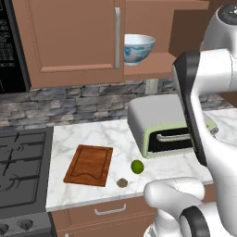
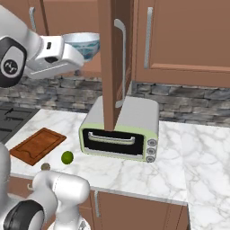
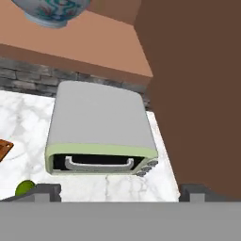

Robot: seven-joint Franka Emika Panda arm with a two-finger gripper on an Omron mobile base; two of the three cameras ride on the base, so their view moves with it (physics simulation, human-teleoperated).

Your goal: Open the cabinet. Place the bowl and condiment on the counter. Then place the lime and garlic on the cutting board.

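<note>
Right now the gripper (image 3: 120, 190) is hanging open and empty, with the bowl (image 3: 51, 12) sitting up-left of it on the cabinet (image 1: 69, 41) shelf.

Open cabinet door (image 2: 111, 63) (above toaster oven (image 2: 121, 130))

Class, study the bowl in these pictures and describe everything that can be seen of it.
The bowl is round and white, porcelain by its look, with a blue painted pattern on its outer wall and a small foot. It stands upright on the floor of the open cabinet, near the front edge, just right of the shut left door. Nothing lies in it as far as the views show. From the hand view its underside appears at the top, above the toaster oven.
</note>
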